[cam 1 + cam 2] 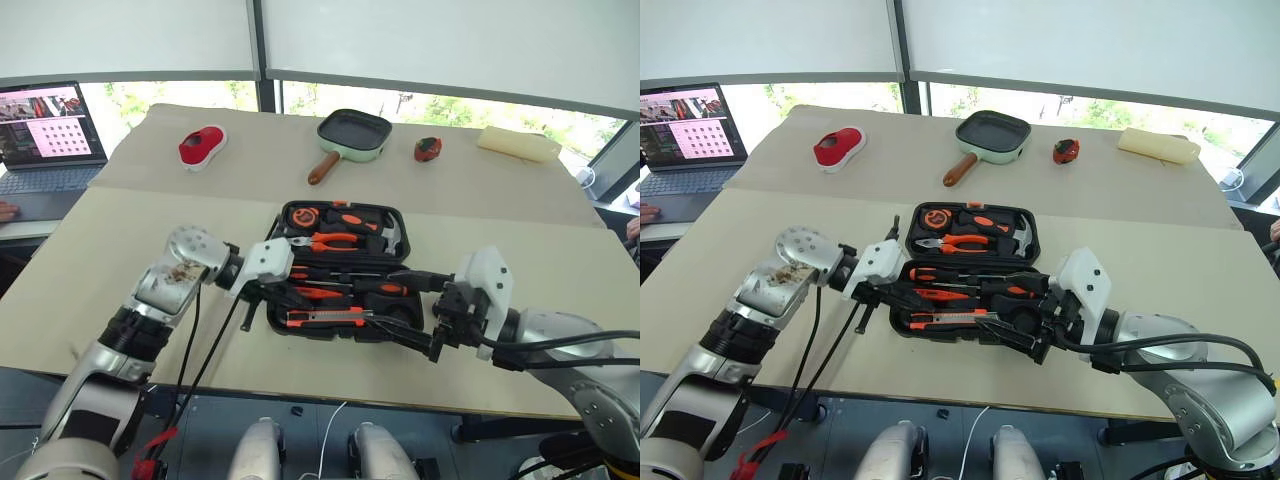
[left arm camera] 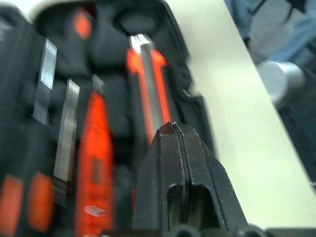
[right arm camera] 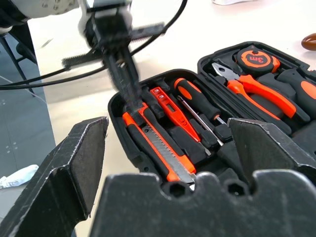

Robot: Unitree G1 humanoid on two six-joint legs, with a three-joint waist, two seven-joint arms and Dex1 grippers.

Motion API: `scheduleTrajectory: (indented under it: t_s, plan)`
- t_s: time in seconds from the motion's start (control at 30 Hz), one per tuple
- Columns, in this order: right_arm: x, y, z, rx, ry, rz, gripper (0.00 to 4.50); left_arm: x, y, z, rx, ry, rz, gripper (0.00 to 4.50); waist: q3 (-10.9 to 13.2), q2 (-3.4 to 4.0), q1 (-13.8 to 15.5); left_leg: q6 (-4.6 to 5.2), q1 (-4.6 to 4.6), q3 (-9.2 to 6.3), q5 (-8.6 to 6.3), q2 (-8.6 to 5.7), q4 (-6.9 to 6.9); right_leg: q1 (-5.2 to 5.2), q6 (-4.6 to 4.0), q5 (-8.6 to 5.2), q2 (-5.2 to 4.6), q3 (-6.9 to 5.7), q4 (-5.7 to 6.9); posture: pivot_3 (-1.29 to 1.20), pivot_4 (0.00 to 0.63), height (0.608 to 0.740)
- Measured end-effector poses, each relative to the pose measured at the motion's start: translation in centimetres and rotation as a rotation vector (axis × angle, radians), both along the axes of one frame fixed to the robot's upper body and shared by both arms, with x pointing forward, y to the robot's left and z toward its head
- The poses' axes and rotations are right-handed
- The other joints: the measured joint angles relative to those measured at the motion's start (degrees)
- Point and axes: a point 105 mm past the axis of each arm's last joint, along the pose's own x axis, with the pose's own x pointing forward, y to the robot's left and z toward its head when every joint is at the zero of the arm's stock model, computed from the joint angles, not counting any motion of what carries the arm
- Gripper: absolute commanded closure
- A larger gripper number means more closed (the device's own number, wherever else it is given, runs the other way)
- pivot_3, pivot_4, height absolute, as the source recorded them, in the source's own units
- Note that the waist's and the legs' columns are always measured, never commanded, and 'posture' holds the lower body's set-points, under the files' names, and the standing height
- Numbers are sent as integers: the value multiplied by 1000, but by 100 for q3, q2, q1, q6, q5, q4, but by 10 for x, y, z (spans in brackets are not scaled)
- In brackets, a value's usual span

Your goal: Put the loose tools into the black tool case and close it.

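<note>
- Now the black tool case (image 1: 340, 268) lies open on the surface (image 1: 120, 250), in front of the robot, with the tools lying in its hollows.
- The left pincer (image 3: 129, 96) is shut tight and holds nothing. Its tip is low over the near half, right by the utility knife (image 1: 325, 319).
- The right pincer (image 1: 400, 333) is wide and holds nothing, at the near right corner of the case.
- Next job, I think: press each tool flat, then shut the lid.
- Push gently with the shut tip, so the knife does not pop up.
- Check that the screwdrivers (image 1: 350, 287) lie flat too.
- Move both pincers out before the lid swings over, or it may catch on them.
</note>
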Motion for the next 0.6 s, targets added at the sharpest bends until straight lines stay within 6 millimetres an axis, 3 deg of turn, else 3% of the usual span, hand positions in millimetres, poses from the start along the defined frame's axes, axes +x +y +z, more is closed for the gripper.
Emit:
scheduleTrajectory:
  t_s: [0.37,0.6]
  plan:
    - [-1,1,-3,-1,11,0,0,9,-29,-41,68,-29,-42,4478,0,-1,7,0,-3,-1,0,-2,1,1,1,1,0,0,-4,0,150,740]
    - [-3,0,-7,-3,24,-15,0,10,-30,-44,77,-95,-90,4478,-3,2,36,0,11,0,0,0,2,17,2,2,-3,0,-13,0,150,740]
